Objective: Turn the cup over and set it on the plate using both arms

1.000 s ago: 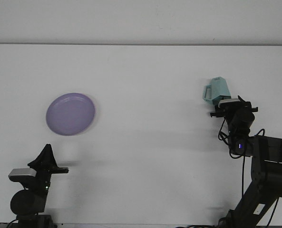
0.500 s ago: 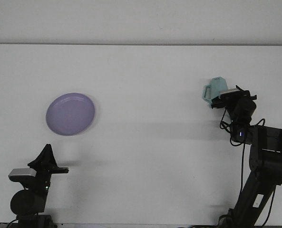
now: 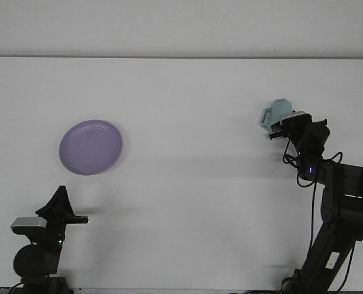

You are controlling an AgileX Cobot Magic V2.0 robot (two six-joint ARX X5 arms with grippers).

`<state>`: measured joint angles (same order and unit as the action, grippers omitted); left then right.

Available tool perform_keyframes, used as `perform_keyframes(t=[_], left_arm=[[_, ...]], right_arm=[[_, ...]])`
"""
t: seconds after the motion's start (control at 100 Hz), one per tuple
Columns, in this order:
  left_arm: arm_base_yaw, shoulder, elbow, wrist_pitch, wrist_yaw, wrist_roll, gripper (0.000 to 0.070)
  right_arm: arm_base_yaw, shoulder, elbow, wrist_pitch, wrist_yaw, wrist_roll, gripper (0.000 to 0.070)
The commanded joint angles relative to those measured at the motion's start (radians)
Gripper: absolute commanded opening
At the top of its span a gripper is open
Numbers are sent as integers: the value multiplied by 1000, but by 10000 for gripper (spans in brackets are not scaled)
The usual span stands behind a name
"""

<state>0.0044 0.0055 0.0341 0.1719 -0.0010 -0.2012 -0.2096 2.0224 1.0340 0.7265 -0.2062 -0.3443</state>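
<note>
A pale teal cup point(image 3: 280, 111) with a side handle is at the right of the white table, lying on its side with its mouth toward the front. My right gripper point(image 3: 281, 124) is at its near side and shut on it; the wrist housing hides most of the fingers. A purple plate point(image 3: 90, 147) lies flat at the left of the table, far from the cup. My left gripper point(image 3: 60, 197) rests low at the front left, below the plate, shut with nothing in it.
The white table point(image 3: 187, 122) runs back to a pale wall. My right arm's dark links and cables point(image 3: 340, 208) rise from the front right corner.
My right arm has reached further forward, and the cup has turned a little with the gripper. The left arm and the plate have not moved.
</note>
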Motion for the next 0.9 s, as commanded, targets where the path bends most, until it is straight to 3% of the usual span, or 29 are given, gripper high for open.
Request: perform_keyframes(t=[0.0,0.49,0.66,0.89], left_arm=[[0,0,5,12,1,-3,12],[0,0,11,13,1,-19,12],[0,0,11,13,1,-22,12],[0,0,11,13,1,-26,12]], right_arm=[[1,-35,15,-64,0,62,6],[110,-618,28,-835,-3,366,6],[230,-753,97,-1206,-8,372,6],[442,-748,196,-1593,-6,341,6]])
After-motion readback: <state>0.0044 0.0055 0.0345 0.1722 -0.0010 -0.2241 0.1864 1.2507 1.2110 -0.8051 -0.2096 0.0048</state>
